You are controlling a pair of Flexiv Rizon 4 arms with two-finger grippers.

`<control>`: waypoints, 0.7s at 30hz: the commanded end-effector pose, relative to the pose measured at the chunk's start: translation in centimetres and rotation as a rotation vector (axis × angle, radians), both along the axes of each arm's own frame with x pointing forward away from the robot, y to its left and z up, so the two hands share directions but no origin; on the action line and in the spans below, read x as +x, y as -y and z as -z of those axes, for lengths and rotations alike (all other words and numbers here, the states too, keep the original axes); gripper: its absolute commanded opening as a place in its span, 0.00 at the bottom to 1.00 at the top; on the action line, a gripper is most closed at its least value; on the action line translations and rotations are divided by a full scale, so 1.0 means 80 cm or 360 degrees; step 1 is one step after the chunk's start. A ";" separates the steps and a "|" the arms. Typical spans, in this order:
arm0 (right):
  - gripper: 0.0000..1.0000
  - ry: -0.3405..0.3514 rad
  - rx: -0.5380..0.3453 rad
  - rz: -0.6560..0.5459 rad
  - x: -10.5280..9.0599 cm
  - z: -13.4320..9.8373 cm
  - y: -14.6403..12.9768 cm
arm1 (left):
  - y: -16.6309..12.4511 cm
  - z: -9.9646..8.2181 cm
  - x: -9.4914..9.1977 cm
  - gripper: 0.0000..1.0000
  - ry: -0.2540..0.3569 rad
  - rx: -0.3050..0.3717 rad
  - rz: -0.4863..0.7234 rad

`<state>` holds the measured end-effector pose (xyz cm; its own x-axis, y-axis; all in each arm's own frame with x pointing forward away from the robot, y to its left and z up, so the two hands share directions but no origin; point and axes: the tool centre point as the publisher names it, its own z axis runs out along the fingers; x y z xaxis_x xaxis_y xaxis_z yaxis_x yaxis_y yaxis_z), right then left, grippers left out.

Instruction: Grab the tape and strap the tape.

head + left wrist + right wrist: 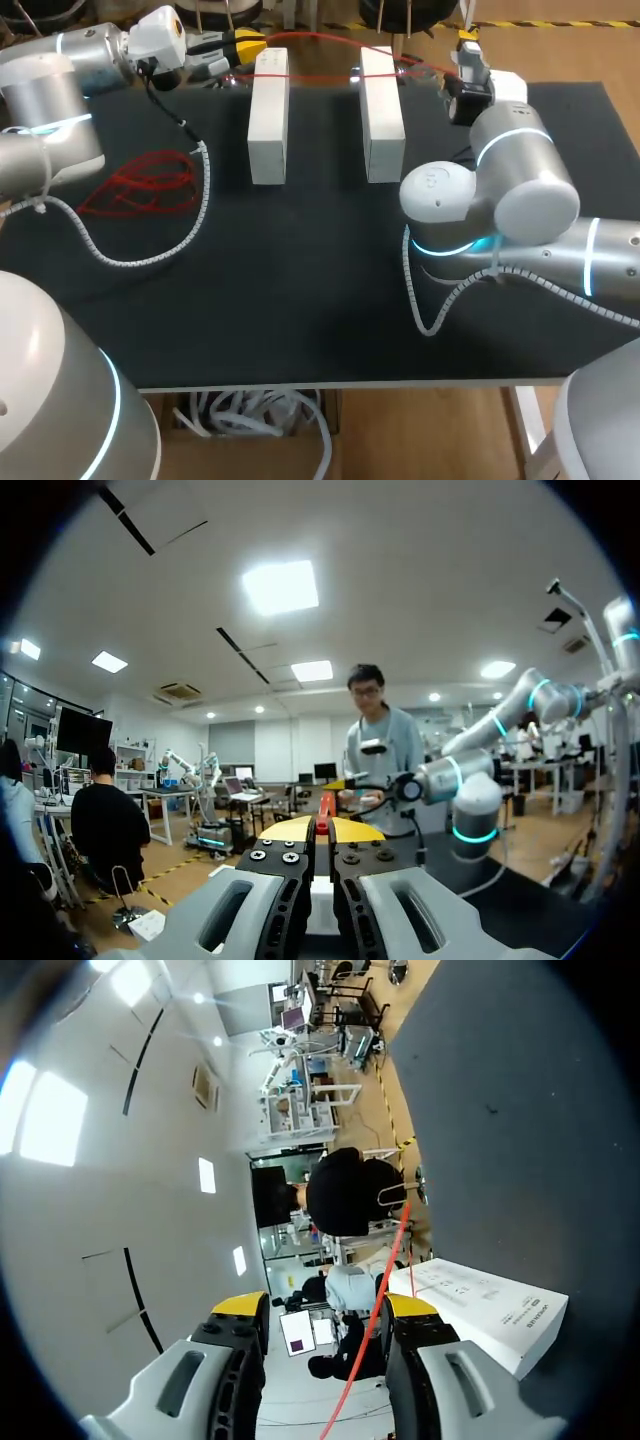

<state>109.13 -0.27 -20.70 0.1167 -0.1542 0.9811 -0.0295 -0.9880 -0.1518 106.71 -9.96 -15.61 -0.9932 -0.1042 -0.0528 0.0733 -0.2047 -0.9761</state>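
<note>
Closest to the left wrist camera, the left gripper [322,828] had its yellow-tipped fingers pressed together on a thin red tape [325,808], which showed as a red sliver pinched between the tips. Seen from above, that gripper sat at the far left of the black table [300,300]. The tape ran from it across the far ends of a left white rectangular block [268,115] and a right white rectangular block [381,113], which lay side by side and apart, to the right gripper [325,1305] at the far right. That gripper's fingers stood spread, with the tape passing between them, nearer one finger; whether it touched that finger could not be told. A loose red tangle [140,185] lay on the table near the left arm.
</note>
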 end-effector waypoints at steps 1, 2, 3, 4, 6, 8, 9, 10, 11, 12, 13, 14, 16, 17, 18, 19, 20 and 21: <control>0.47 -0.0017 -0.0002 -0.0017 -0.004 -0.003 0.004 | 0.000 0.000 -0.001 0.00 0.0001 0.0000 -0.0003; 0.47 -0.0017 -0.0003 -0.0018 -0.005 -0.003 0.005 | 0.000 0.000 -0.001 0.00 0.0001 0.0000 -0.0003; 0.46 -0.0020 -0.0005 -0.0021 -0.005 -0.003 0.005 | 0.000 0.000 -0.001 0.00 0.0001 0.0000 -0.0003; 0.46 -0.0020 -0.0007 -0.0024 -0.006 -0.003 0.005 | 0.000 0.000 -0.001 0.00 0.0001 0.0000 -0.0003; 0.45 -0.0022 -0.0012 -0.0029 -0.007 -0.002 0.006 | 0.000 0.000 -0.001 0.00 0.0001 0.0000 -0.0003; 0.45 -0.0023 -0.0014 -0.0033 -0.008 -0.002 0.006 | 0.000 0.000 -0.001 0.00 0.0001 0.0000 -0.0003; 0.45 -0.0023 -0.0014 -0.0035 -0.008 -0.001 0.005 | 0.000 0.000 -0.001 0.00 0.0001 0.0000 -0.0003; 0.44 -0.0023 -0.0013 -0.0036 -0.009 -0.002 0.004 | 0.000 0.000 -0.001 0.00 0.0001 0.0000 -0.0003; 0.44 -0.0024 -0.0010 -0.0039 -0.010 -0.002 0.003 | 0.000 0.000 -0.001 0.00 0.0001 0.0000 -0.0003; 0.44 -0.0024 -0.0008 -0.0040 -0.010 -0.003 0.001 | 0.000 0.000 -0.001 0.00 0.0001 0.0000 -0.0003; 0.44 -0.0025 -0.0007 -0.0041 -0.010 -0.002 -0.001 | 0.000 0.000 -0.001 0.00 0.0001 0.0000 -0.0003; 0.44 -0.0026 -0.0004 -0.0044 -0.010 -0.002 -0.003 | 0.000 0.000 -0.001 0.00 0.0001 0.0000 -0.0003; 0.44 -0.0023 0.0008 -0.0047 -0.010 -0.003 -0.007 | 0.000 0.000 -0.001 0.00 0.0001 0.0000 -0.0003; 0.44 -0.0020 0.0018 -0.0047 -0.009 -0.004 -0.010 | 0.000 0.000 -0.001 0.00 0.0001 0.0000 -0.0003; 0.44 -0.0018 0.0023 -0.0045 -0.009 -0.004 -0.011 | 0.000 0.000 -0.001 0.00 0.0001 0.0000 -0.0003; 0.43 -0.0017 0.0028 -0.0041 -0.007 -0.005 -0.014 | 0.000 0.000 -0.001 0.00 0.0001 0.0000 -0.0003; 0.43 -0.0013 0.0034 -0.0037 -0.006 -0.005 -0.015 | 0.000 0.000 -0.001 0.00 0.0001 0.0000 -0.0003; 0.43 -0.0010 0.0038 -0.0032 -0.004 -0.005 -0.017 | 0.000 0.000 -0.001 0.00 0.0001 0.0000 -0.0003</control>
<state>108.35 0.56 -20.34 0.1272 -0.1746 0.9764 0.0018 -0.9843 -0.1762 106.71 -9.96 -15.61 -0.9932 -0.1042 -0.0527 0.0733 -0.2047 -0.9761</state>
